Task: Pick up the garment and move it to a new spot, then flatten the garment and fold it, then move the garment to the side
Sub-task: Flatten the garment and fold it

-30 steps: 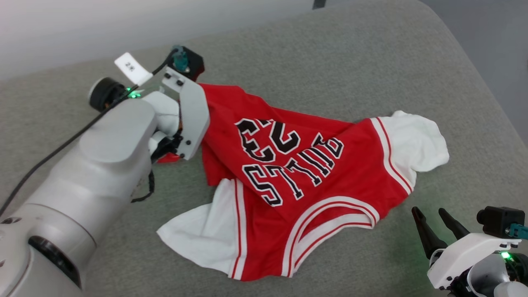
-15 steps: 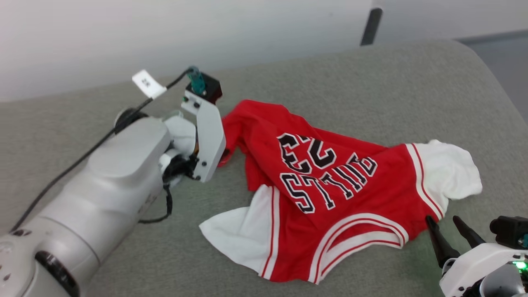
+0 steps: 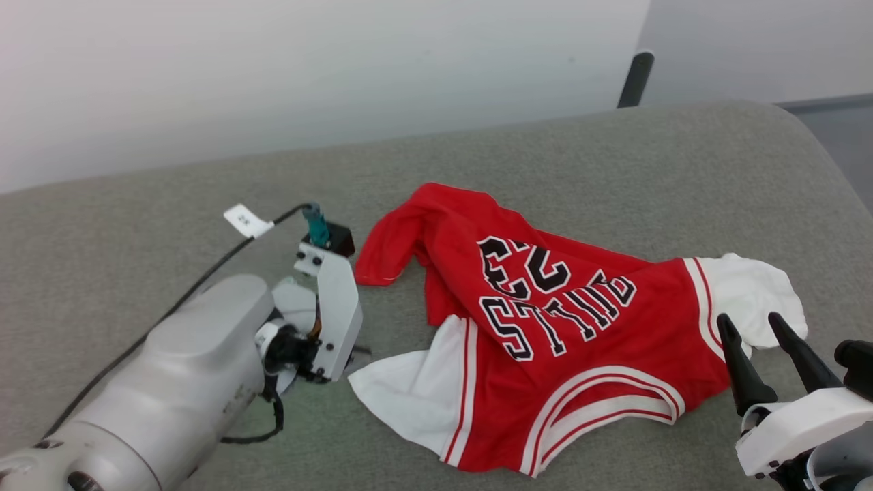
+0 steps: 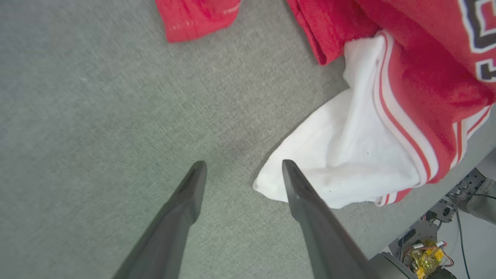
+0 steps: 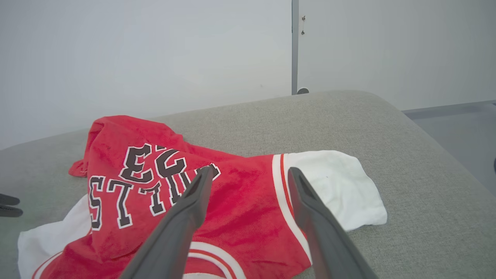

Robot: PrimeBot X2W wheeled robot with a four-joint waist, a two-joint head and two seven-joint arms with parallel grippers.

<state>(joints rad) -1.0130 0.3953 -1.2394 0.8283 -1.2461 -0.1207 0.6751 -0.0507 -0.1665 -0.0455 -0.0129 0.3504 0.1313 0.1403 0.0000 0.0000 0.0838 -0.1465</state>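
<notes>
The garment (image 3: 545, 327) is a red jersey with white sleeves, striped trim and black lettering with 23, lying crumpled on the grey padded surface (image 3: 545, 157). It also shows in the right wrist view as the garment (image 5: 248, 209) and in the left wrist view as the garment (image 4: 410, 85). My left gripper (image 4: 240, 166) is open above bare grey surface, with nothing between its fingers. Its right fingertip (image 4: 288, 170) is at the corner of the near white sleeve (image 4: 341, 155). My right gripper (image 3: 749, 320) is open and empty just in front of the far white sleeve (image 3: 757, 293).
A white wall rises behind the surface, and a dark post (image 3: 634, 78) stands at the back right. The surface rounds off at its right edge (image 3: 832, 170), with grey floor beyond. Parts of my base (image 4: 426, 248) show past the near edge.
The head camera has tilted up, shifting the whole picture. My left arm has drawn back from the garment's red hem corner, which now lies loose on the surface. The right gripper stays open.
</notes>
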